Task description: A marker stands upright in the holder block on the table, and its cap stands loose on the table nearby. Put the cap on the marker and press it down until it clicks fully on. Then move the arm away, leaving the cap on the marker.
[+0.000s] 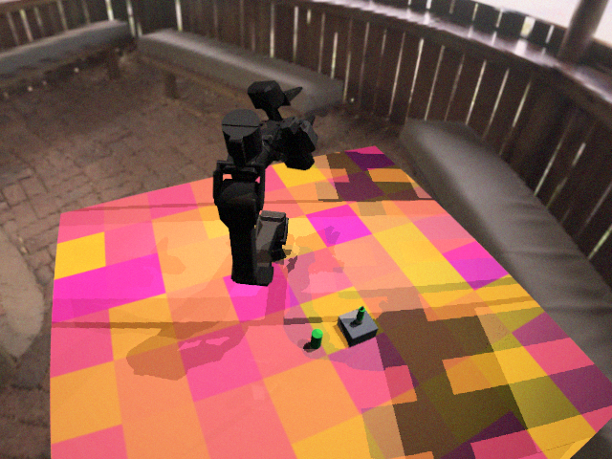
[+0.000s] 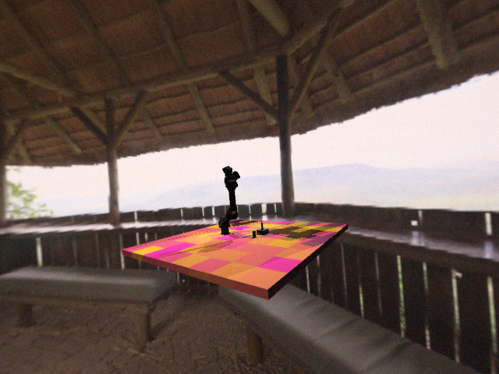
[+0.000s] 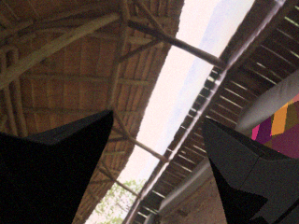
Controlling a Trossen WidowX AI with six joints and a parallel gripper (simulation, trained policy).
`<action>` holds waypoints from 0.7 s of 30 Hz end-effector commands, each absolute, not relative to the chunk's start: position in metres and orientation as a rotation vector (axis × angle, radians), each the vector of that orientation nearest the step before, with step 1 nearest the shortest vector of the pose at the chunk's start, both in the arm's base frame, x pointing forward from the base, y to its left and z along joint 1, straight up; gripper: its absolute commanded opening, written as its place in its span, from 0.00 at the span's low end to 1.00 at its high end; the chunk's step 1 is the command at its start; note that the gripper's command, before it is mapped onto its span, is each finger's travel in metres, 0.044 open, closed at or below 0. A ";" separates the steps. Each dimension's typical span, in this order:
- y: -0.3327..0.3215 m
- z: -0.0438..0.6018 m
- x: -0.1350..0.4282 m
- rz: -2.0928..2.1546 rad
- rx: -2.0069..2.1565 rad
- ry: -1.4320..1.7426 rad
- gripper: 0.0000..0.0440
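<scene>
Well below the gripper (image 1: 307, 102) (image 2: 232, 171) (image 3: 159, 114), and well apart from it, a marker (image 1: 360, 316) (image 2: 262, 224) stands upright in the dark holder block (image 1: 360, 337) (image 2: 263, 232) on the patchwork-coloured table (image 1: 148, 395) (image 2: 225, 257) (image 3: 280, 122). Also far beneath the tool, the green cap (image 1: 316, 338) (image 2: 254, 234) stands loose on the table, near the block but not touching it. The marker's narrow green tip shows bare in the top view, so the cap is off it. The black arm (image 1: 243, 207) (image 2: 231, 199) rises from the table and carries the gripper high above the block and cap. From the wrist, the two dark fingers stand wide apart, with nothing held between them; the tool is open. Through the gap between the gripper's fingers show the thatched roof (image 3: 84, 93), a pale strip of sky (image 3: 161, 98) and the slatted fence (image 3: 192, 128). Past the finger at the right of that view, a small piece of the table shows, its squares pink, orange and purple, with part of a grey bench (image 3: 276, 95) beside it. Neither the marker nor the cap appears between the fingertips. From the exterior view the gripper is small and dark, and its tips seem to point up and away from the table top, though their exact tilt is hard to read.
</scene>
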State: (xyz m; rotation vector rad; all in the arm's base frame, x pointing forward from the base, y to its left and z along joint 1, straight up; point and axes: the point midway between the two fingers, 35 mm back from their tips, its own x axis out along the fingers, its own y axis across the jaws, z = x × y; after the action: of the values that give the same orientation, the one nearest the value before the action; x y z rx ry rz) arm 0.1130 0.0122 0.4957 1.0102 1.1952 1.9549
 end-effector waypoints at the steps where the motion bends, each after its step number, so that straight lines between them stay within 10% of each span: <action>1: 0.016 0.492 0.101 1.935 0.967 1.211 0.71; 21: 0.032 0.475 0.057 1.772 0.807 1.262 0.72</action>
State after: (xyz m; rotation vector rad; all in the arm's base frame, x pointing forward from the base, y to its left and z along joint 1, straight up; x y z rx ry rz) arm 0.0644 0.0283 0.4779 0.8342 1.2538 1.7929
